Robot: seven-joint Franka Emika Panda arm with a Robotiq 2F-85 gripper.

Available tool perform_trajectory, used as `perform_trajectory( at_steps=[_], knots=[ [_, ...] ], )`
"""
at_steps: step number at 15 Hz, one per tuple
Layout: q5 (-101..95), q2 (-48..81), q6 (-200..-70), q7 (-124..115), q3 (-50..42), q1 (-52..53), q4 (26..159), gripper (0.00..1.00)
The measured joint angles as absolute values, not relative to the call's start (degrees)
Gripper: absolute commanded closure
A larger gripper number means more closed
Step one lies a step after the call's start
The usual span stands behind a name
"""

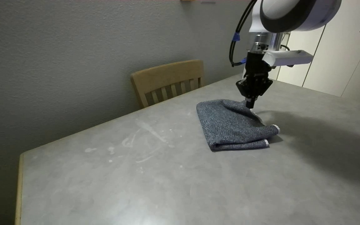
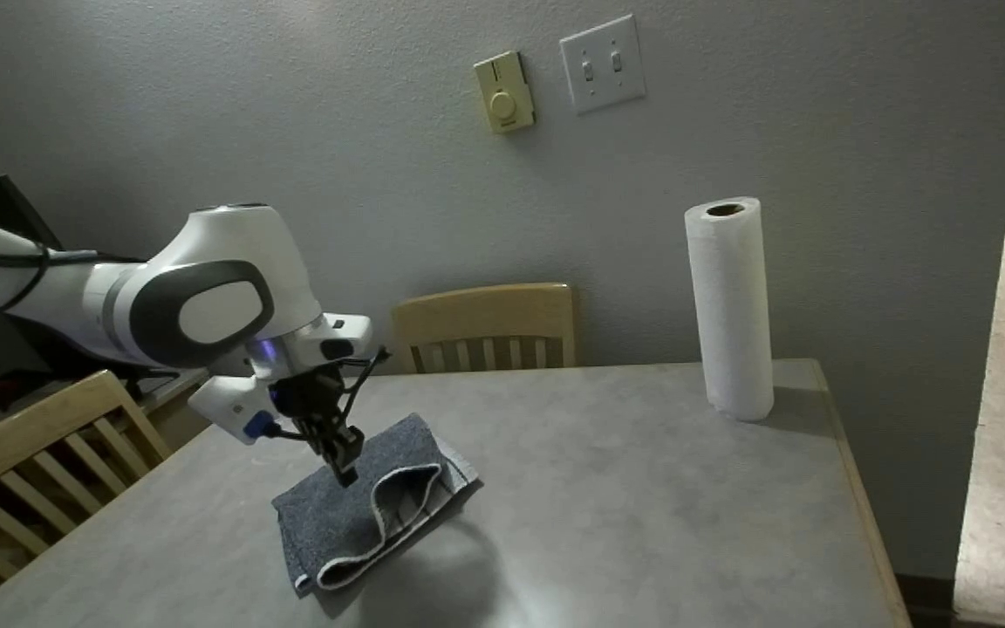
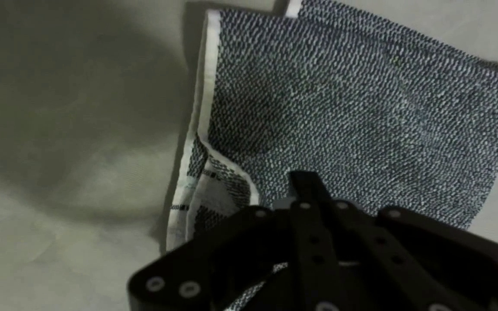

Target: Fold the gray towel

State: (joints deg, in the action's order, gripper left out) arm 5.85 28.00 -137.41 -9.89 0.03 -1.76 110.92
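The gray towel (image 1: 230,128) lies folded in layers on the table. Its white-hemmed edges do not line up: in an exterior view the upper layer of the towel (image 2: 337,515) bulges up in a loop, and striped cloth shows inside. From the wrist view, the towel (image 3: 361,108) has its top hem folding back near the left edge, baring striped fabric beneath. My gripper (image 3: 304,175) points down over the towel with its fingertips together and no cloth visible between them. In both exterior views the gripper (image 1: 250,105) is low over the cloth; whether the tips touch it I cannot tell.
A paper towel roll (image 2: 734,314) stands upright toward a far corner of the gray table (image 2: 642,488). Wooden chairs, such as this chair (image 1: 170,78), stand at the table's edge by the wall. Pale smudges (image 1: 148,131) mark the tabletop.
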Motion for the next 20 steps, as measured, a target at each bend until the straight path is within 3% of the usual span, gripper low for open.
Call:
perform_trajectory(
  at_steps=[17,18,20],
  knots=[
    [-0.59,33.38,-140.04,-20.14,-8.95,-0.04,111.05,1.0],
    [-0.73,33.24,-139.6,-20.74,-8.96,0.43,111.03,0.74],
    [-2.13,32.27,-138.13,-22.73,-9.5,1.82,111.11,0.67]
  ],
)
